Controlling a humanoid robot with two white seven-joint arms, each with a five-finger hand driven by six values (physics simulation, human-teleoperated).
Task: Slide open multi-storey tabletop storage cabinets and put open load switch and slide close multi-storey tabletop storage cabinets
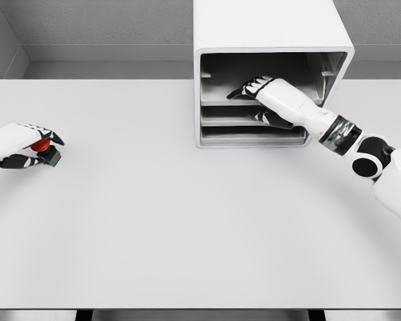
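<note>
- A white cabinet stands at the top of the frame, right of centre, on the far part of the white table.
- Its open front faces the camera and shows stacked grey drawers or shelves, with a deeper grey space above them.
- The right arm comes in from the right edge and reaches up and left into the cabinet front.
- The right hand lies inside the upper opening, palm down, dark fingertips pointing left; the fingers look extended and loosely together, and a thumb or finger shows lower, at the drawer edge. Whether it grips anything I cannot tell.
- The left hand is at the left edge of the frame, mid-height, low over the table.
- Its fingers curl around the switch, a small dark block with a red knob on top, pinching it between thumb and fingers.
- The switch is well apart from the cabinet, across the bare table.
</note>
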